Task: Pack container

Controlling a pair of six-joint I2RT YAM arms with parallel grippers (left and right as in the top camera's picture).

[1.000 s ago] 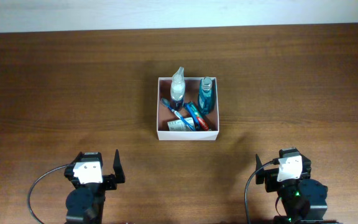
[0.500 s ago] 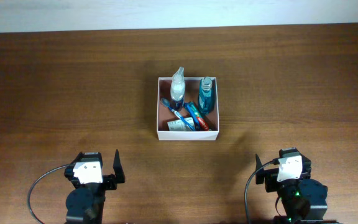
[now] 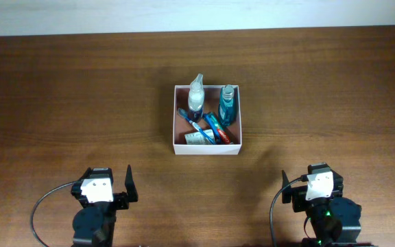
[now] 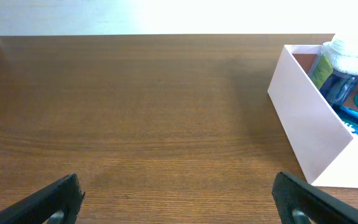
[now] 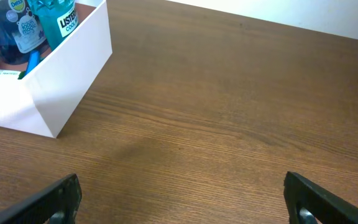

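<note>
The container (image 3: 206,148), a square white box with a pinkish-brown inside, sits at the table's middle. In it lie a clear bottle with a white top (image 3: 196,95), a teal mouthwash bottle (image 3: 228,104), a blue toothbrush (image 3: 188,118), a toothpaste tube (image 3: 219,127) and a small white tube (image 3: 197,138). The container also shows at the right of the left wrist view (image 4: 309,134) and at the left of the right wrist view (image 5: 61,74). My left gripper (image 4: 179,199) is open and empty near the front edge. My right gripper (image 5: 182,202) is open and empty at the front right.
The brown wooden table (image 3: 81,96) runs to a pale wall at the back. Both arm bases stand at the front edge, with a black cable looping beside each.
</note>
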